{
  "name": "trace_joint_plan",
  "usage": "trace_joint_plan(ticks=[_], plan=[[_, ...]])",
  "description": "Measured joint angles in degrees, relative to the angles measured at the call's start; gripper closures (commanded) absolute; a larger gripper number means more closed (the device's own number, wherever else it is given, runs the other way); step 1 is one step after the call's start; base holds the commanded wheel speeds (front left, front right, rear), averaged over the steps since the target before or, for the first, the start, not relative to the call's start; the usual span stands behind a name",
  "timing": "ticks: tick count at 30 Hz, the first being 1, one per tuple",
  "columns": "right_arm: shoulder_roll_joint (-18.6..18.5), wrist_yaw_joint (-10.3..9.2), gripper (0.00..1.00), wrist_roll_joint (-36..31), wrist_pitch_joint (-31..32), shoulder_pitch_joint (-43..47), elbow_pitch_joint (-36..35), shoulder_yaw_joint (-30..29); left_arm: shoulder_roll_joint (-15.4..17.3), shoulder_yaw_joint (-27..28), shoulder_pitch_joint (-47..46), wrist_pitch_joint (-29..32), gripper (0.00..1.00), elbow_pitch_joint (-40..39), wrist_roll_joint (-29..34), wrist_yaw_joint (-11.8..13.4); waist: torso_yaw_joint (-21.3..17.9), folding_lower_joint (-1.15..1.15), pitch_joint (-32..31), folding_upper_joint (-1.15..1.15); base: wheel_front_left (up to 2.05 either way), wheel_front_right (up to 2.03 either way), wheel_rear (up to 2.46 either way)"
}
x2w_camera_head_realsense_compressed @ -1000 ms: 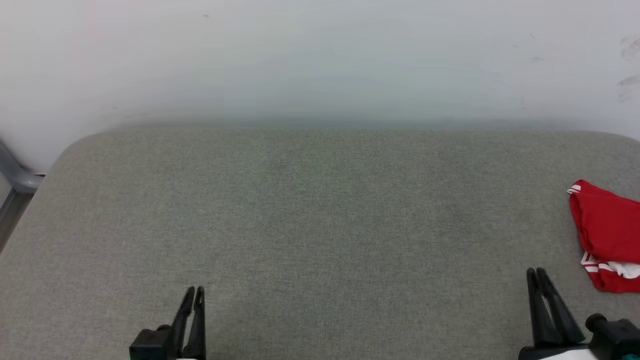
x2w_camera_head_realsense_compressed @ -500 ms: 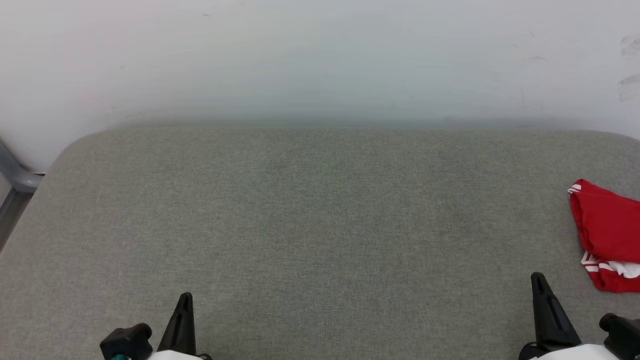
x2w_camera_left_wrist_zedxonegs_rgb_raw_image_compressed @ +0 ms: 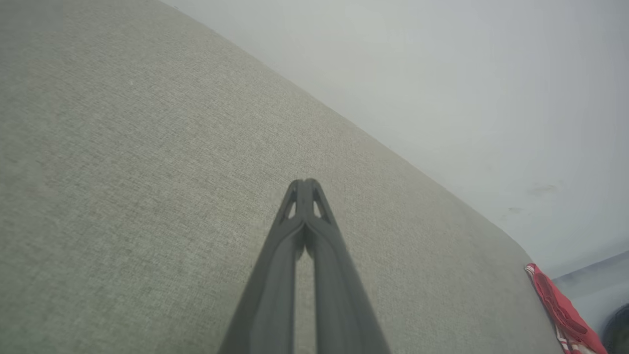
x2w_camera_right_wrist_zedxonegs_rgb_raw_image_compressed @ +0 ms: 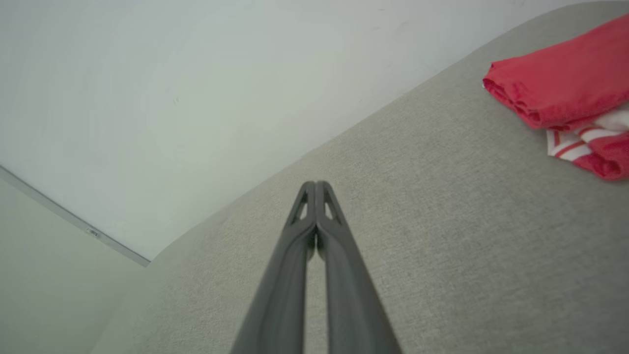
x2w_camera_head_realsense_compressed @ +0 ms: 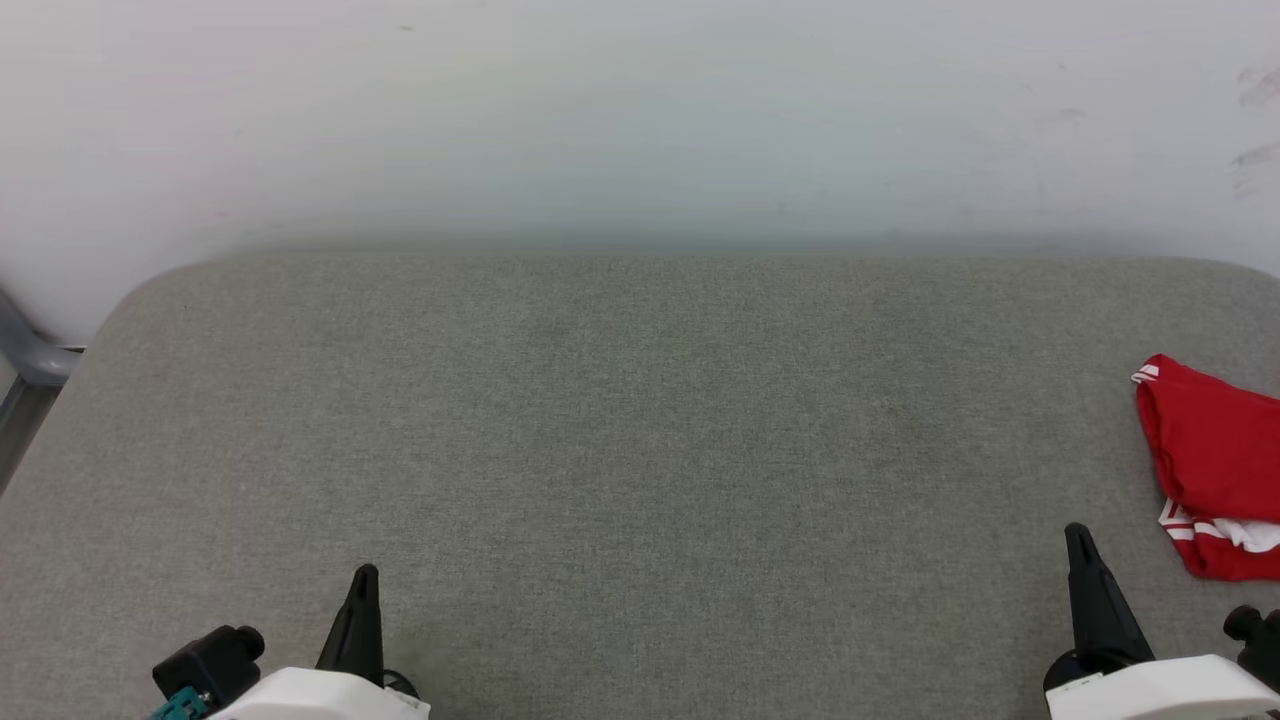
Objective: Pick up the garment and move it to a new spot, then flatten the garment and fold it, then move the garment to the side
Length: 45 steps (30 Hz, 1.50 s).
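Left end effector (x2w_camera_head_realsense_compressed: 366,574) and right end effector (x2w_camera_head_realsense_compressed: 1077,532) are closed, empty; one garment (x2w_camera_head_realsense_compressed: 1215,460) nearby.

Soft even light, faint shadows; wrist views tilted, slightly hazy, no glare.

You've got a bare lab-type room here. Grey fabric-topped table (x2w_camera_head_realsense_compressed: 640,450), scuffed white wall (x2w_camera_head_realsense_compressed: 640,120) right behind it, grey metal frame (x2w_camera_head_realsense_compressed: 30,365) by its left corner.
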Motion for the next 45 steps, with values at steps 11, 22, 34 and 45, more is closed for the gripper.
trace_joint_plan(ticks=[11,22,34,45], plan=[[-0.1,0.0,1.0,9.01,2.21,-1.68,1.0,-0.09,-0.19,0.9,-1.52,2.26,1.0,0.53,-8.98,-0.83,-0.19,0.0,0.12,0.0,0.0,0.0,0.0],[-0.16,0.0,1.0,16.85,4.16,-2.76,1.82,-0.24,-0.3,1.93,-2.73,4.25,1.0,1.07,-17.09,-1.53,-0.38,0.0,0.24,0.0,0.0,0.0,0.0],[-0.2,0.0,1.0,24.66,6.08,-4.14,2.75,-0.45,-0.43,2.8,-4.03,6.21,1.0,1.66,-25.04,-2.32,-0.59,0.0,0.37,0.0,0.0,0.0,0.0],[-0.21,0.0,1.0,31.01,7.87,-5.39,3.34,-0.64,-0.52,3.66,-5.16,7.8,1.0,2.05,-31.55,-3.03,-0.78,0.0,0.5,0.0,0.0,0.0,0.0]])
